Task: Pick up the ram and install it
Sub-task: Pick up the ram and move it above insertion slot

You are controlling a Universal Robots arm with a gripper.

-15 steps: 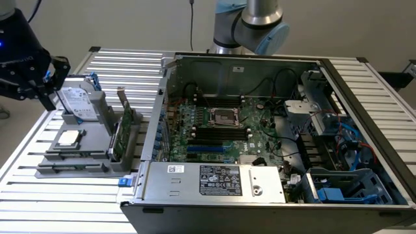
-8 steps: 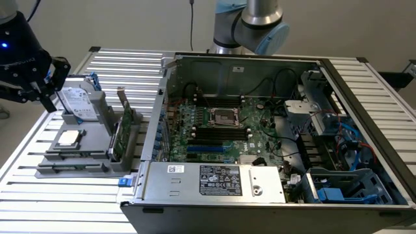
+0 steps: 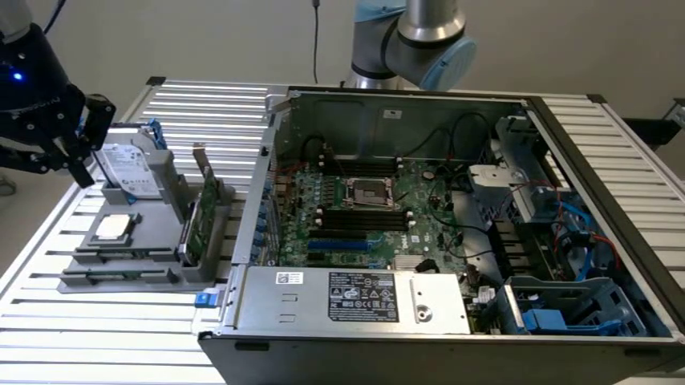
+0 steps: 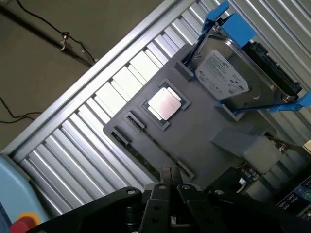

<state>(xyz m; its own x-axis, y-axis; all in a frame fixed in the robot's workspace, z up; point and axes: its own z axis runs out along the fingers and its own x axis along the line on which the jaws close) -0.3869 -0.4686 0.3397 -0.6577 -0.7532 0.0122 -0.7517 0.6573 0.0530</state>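
My gripper (image 3: 77,164) hangs at the exterior view's left, above the far end of a grey parts holder (image 3: 150,241). In the wrist view its black fingers (image 4: 170,180) are pressed together with nothing between them. The ram (image 4: 156,144) shows as a thin dark-green strip standing on edge in a long slot of the holder (image 4: 204,131), between two small clips. The same strip (image 3: 120,255) lies near the holder's front in the exterior view, well below the gripper and apart from it. The open computer case (image 3: 450,104) holds the motherboard (image 3: 370,212), with black memory slots beside the processor socket.
On the holder also stand a hard drive (image 3: 131,170) in a blue frame, a square silver processor chip (image 3: 115,227) and an upright green expansion card (image 3: 199,218). The slatted metal table (image 3: 96,329) carries everything. The power supply (image 3: 354,297) fills the left part of the case's front. The arm's base (image 3: 412,40) rises behind the case.
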